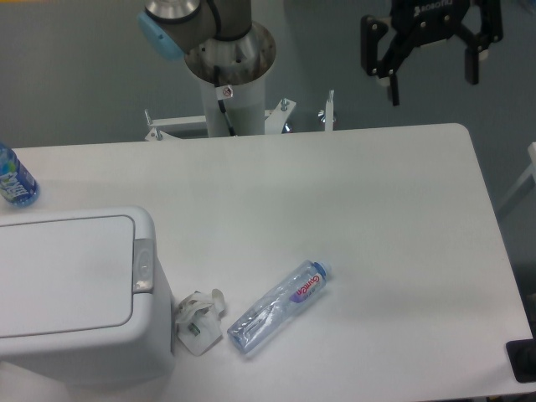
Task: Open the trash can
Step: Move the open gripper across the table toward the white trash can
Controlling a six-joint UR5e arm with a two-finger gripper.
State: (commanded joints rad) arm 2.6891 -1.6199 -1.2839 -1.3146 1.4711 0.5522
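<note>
The trash can (67,285) is a large white boxy bin at the front left of the table, cut off by the left edge. Its flat lid (63,272) lies shut, with a small grey latch button (144,265) on its right side. My gripper (434,77) hangs high at the top right, above the table's far edge, far from the bin. Its two black fingers are spread apart and hold nothing.
A clear plastic bottle (279,306) lies on its side right of the bin. A crumpled white wrapper (199,322) lies against the bin's right wall. A blue bottle (14,178) stands at the far left edge. The arm's base column (230,75) stands behind the table (377,218).
</note>
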